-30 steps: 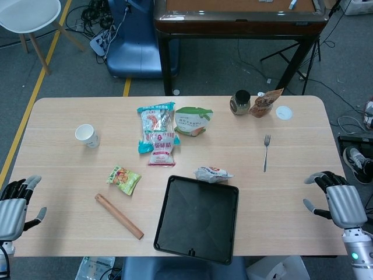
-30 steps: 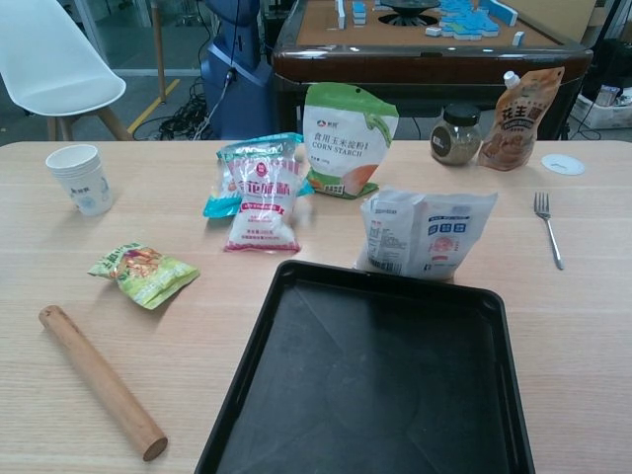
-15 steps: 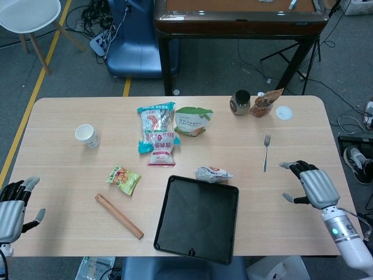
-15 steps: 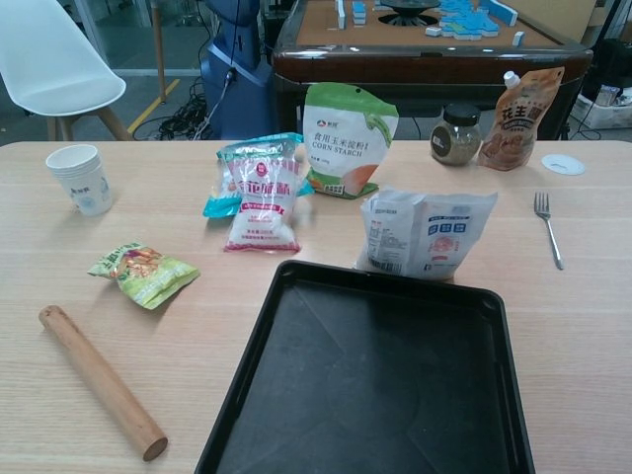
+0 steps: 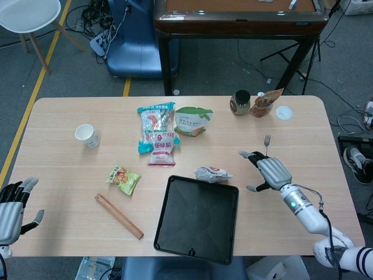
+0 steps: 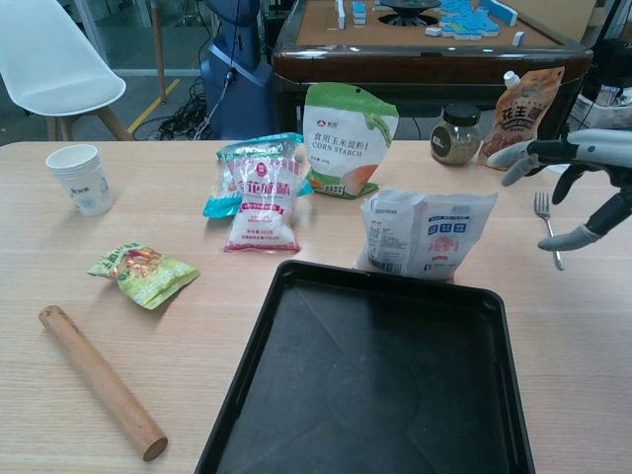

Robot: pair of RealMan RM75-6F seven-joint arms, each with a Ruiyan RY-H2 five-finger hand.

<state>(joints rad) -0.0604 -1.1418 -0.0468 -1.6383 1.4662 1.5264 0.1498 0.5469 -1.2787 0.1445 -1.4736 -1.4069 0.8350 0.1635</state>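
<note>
I count six food packets: corn starch (image 6: 350,138), blue (image 6: 247,158), pink-labelled (image 6: 265,202), white (image 6: 427,234), green snack (image 6: 141,273) and brown pouch (image 6: 520,118). One tray (image 6: 375,385), rolling pin (image 6: 99,379), cup (image 6: 81,179), jar (image 6: 454,135), fork (image 6: 546,225), lid (image 6: 562,164).

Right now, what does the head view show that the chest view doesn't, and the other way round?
Only the head view shows the left hand, open at the table's near left corner. Only the chest view lets you read the CORN STARCH label on the green bag. Both show the right hand, open near the fork, plus the tray and rolling pin.
</note>
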